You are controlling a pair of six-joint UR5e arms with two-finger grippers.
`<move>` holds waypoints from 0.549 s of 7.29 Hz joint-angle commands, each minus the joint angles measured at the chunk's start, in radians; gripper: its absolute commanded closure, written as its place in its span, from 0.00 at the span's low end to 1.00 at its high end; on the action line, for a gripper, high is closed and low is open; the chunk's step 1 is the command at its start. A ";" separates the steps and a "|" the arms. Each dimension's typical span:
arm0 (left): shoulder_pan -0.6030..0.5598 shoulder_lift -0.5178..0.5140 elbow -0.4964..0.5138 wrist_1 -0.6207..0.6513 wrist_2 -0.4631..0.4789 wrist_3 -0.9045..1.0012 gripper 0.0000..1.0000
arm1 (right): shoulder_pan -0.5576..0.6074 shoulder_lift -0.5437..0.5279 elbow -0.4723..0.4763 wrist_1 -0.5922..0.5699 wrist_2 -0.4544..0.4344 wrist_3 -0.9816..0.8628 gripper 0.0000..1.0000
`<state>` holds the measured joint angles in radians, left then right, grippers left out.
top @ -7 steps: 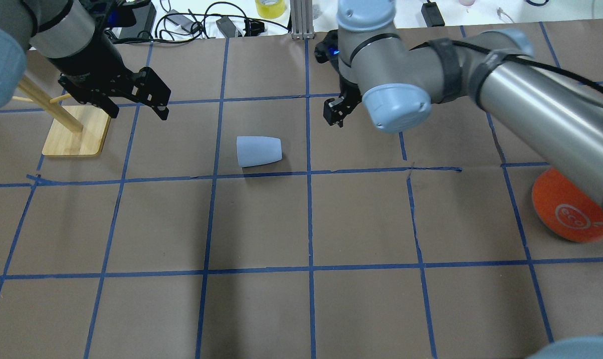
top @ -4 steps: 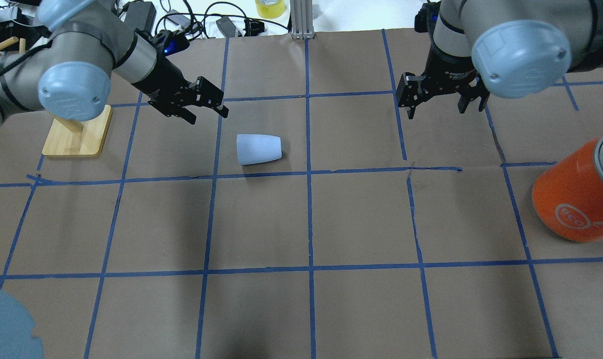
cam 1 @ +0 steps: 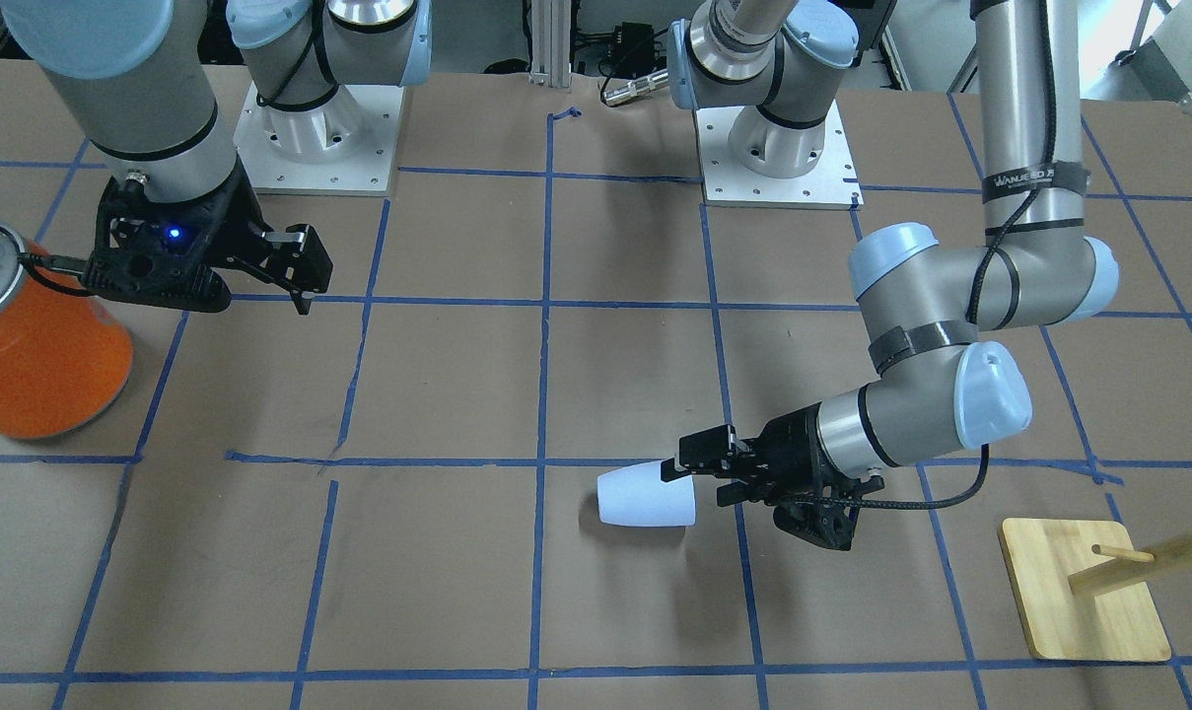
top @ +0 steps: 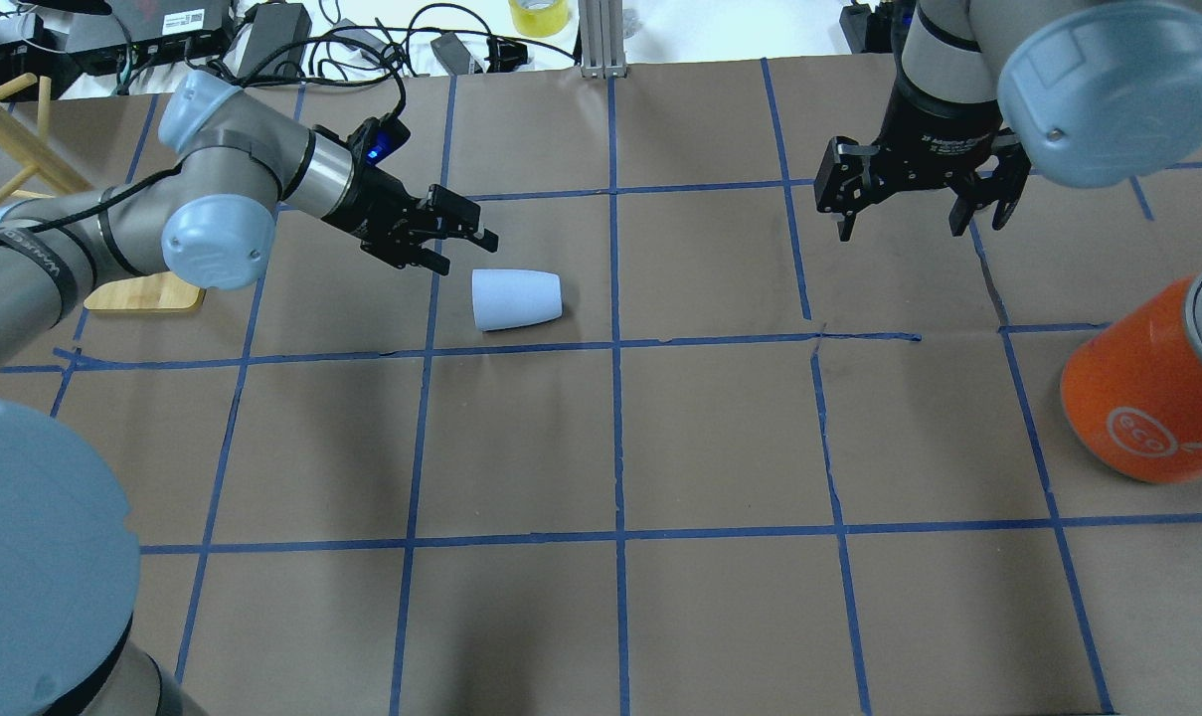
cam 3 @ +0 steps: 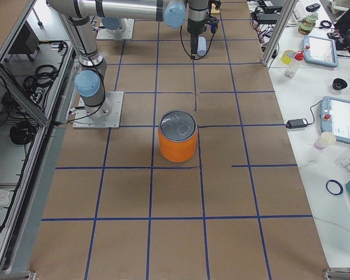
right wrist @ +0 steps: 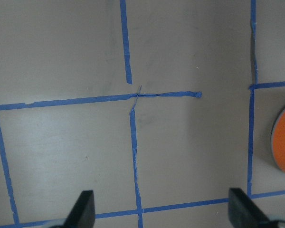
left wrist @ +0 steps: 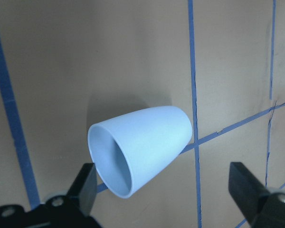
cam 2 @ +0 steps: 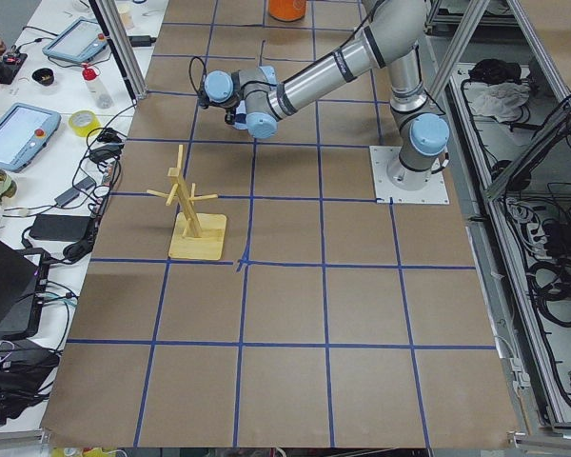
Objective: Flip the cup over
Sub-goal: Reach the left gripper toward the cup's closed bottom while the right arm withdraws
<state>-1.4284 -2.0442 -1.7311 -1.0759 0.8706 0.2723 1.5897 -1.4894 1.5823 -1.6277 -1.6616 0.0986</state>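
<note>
The pale blue cup point(top: 516, 298) lies on its side on the brown paper, its wide rim toward my left gripper. It also shows in the front view point(cam 1: 645, 496) and in the left wrist view point(left wrist: 142, 147), where I look into its open mouth. My left gripper point(top: 464, 249) is open and still well above the table, up and to the side of the rim, not touching the cup. In the left wrist view its fingers point(left wrist: 85, 185) stand wide to either side of the cup's mouth. My right gripper point(top: 902, 221) is open and empty, far to the right of the cup over bare paper point(right wrist: 162, 213).
A large orange can point(top: 1147, 388) with a silver top stands at the right edge, near my right gripper. A wooden peg stand point(top: 143, 293) sits at the left, behind my left arm. Blue tape lines grid the table. Cables and gear lie along the far edge.
My left gripper has swung from near the wooden stand toward the cup and come down, but is still above its rim. My right gripper has moved away to the right. The cup has not moved.
</note>
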 commanded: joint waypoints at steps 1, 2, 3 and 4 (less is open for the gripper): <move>0.002 -0.043 -0.045 0.054 -0.087 -0.011 0.00 | -0.019 0.006 0.002 -0.006 -0.007 0.016 0.00; 0.002 -0.057 -0.054 0.054 -0.125 -0.013 0.00 | -0.040 0.006 0.001 -0.006 -0.004 0.016 0.00; 0.002 -0.059 -0.059 0.053 -0.159 -0.046 0.00 | -0.066 -0.002 -0.001 0.003 0.003 0.016 0.00; 0.002 -0.059 -0.058 0.054 -0.180 -0.098 0.02 | -0.076 -0.005 -0.016 -0.001 0.006 0.016 0.00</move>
<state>-1.4267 -2.0999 -1.7865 -1.0231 0.7237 0.2233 1.5330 -1.4892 1.5787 -1.6285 -1.6604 0.1148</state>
